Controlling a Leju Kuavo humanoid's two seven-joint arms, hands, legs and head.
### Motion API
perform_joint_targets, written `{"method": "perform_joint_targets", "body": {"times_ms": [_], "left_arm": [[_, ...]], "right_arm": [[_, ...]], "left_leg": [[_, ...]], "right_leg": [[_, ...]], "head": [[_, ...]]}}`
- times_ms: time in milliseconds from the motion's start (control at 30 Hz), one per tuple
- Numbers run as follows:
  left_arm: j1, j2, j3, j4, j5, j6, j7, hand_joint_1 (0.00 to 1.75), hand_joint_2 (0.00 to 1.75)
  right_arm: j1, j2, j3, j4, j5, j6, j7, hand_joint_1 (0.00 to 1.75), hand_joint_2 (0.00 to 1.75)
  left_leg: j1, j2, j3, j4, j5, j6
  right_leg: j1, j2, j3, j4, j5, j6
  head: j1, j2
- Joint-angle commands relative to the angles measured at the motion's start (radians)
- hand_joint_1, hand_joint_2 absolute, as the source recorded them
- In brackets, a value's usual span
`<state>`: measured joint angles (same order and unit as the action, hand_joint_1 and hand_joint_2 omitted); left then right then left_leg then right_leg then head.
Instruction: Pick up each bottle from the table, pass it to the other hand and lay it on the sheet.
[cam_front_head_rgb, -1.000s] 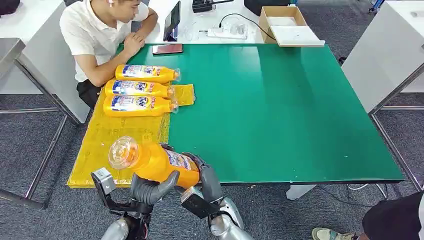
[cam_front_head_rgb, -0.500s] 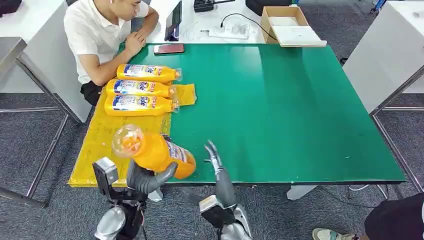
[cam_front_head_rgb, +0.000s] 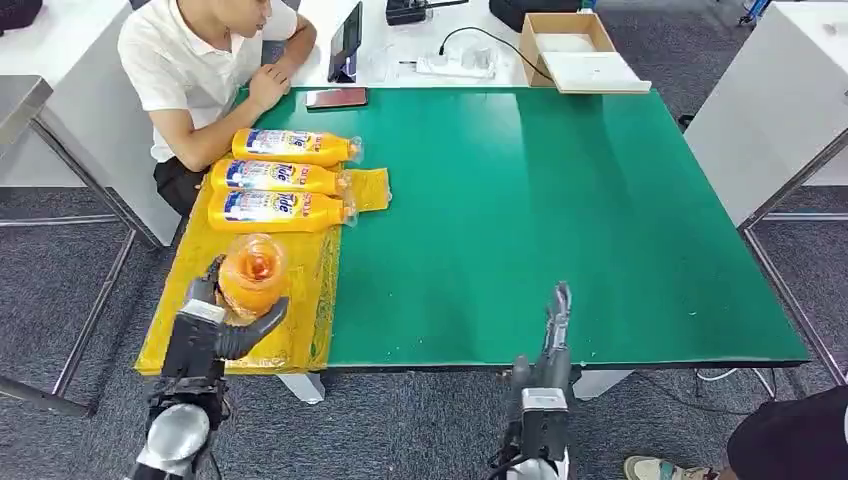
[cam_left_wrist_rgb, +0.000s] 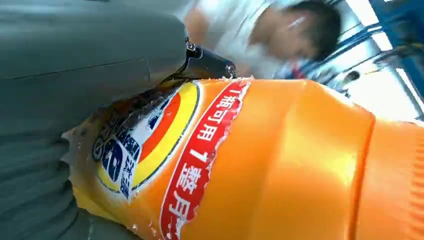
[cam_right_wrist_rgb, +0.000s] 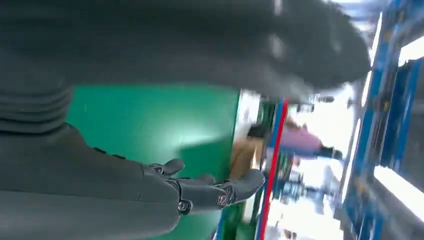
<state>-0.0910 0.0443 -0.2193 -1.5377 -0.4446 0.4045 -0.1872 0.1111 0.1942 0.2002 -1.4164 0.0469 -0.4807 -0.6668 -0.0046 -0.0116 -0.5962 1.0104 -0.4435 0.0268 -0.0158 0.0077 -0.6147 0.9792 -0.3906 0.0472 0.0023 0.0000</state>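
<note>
My left hand (cam_front_head_rgb: 218, 322) grips an orange detergent bottle (cam_front_head_rgb: 252, 273), held upright over the near part of the yellow sheet (cam_front_head_rgb: 200, 268) with its clear cap facing me. In the left wrist view the bottle's orange body (cam_left_wrist_rgb: 300, 165) and its label lie against my palm (cam_left_wrist_rgb: 75, 85). Three more orange bottles (cam_front_head_rgb: 290, 147) (cam_front_head_rgb: 277, 177) (cam_front_head_rgb: 277, 210) lie side by side on the far part of the sheet. My right hand (cam_front_head_rgb: 556, 325) is empty at the table's near edge, fingers straight and apart; in the right wrist view the fingers (cam_right_wrist_rgb: 215, 190) stretch over the green table (cam_right_wrist_rgb: 150, 120).
A person in a white shirt (cam_front_head_rgb: 185, 70) sits at the table's far left corner, an arm resting beside the bottles. A phone (cam_front_head_rgb: 335, 97) lies at the far edge. A cardboard box (cam_front_head_rgb: 575, 50) and cables are behind. The green table (cam_front_head_rgb: 560, 210) spreads to the right.
My left hand carried the bottle leftward over the sheet and turned it upright. My right hand let go of the bottle and drew away to the right, along the near edge.
</note>
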Motion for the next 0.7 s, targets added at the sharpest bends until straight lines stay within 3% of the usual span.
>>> {"method": "perform_joint_targets", "body": {"times_ms": [33,133,467,700], "left_arm": [[-0.222,0.065,-0.049,0.348,-0.471,0.096,0.083,1.75,1.75],[-0.328,0.039,-0.087,0.557,-0.684,0.097,0.150,1.75,1.75],[-0.328,0.039,-0.087,0.557,-0.684,0.097,0.150,1.75,1.75],[-0.489,-0.085,-0.060,1.009,-0.680,0.135,0.126,1.75,1.75]], "right_arm": [[-0.041,0.045,-0.083,0.011,-0.002,0.031,-0.031,0.00,0.00],[-0.069,0.055,-0.064,0.066,-0.004,0.050,-0.031,0.00,0.00],[-0.069,0.055,-0.064,0.066,-0.004,0.050,-0.031,0.00,0.00],[-0.131,0.075,-0.005,0.202,-0.010,0.088,-0.031,0.00,0.00]], "left_leg": [[0.001,-0.001,0.003,-0.001,0.000,-0.002],[0.001,-0.004,0.005,-0.002,0.001,-0.003],[0.001,0.001,0.004,-0.001,0.000,-0.002],[0.001,-0.001,0.005,-0.001,0.001,-0.002]], "right_leg": [[0.001,-0.003,0.004,0.000,-0.001,-0.002],[0.001,-0.006,0.006,-0.001,-0.001,-0.002],[0.001,-0.001,0.004,-0.001,0.000,-0.002],[0.002,-0.003,0.006,-0.002,0.000,-0.002]], "head": [[0.000,0.000],[0.000,0.000],[0.000,0.000],[0.000,0.000]]}}
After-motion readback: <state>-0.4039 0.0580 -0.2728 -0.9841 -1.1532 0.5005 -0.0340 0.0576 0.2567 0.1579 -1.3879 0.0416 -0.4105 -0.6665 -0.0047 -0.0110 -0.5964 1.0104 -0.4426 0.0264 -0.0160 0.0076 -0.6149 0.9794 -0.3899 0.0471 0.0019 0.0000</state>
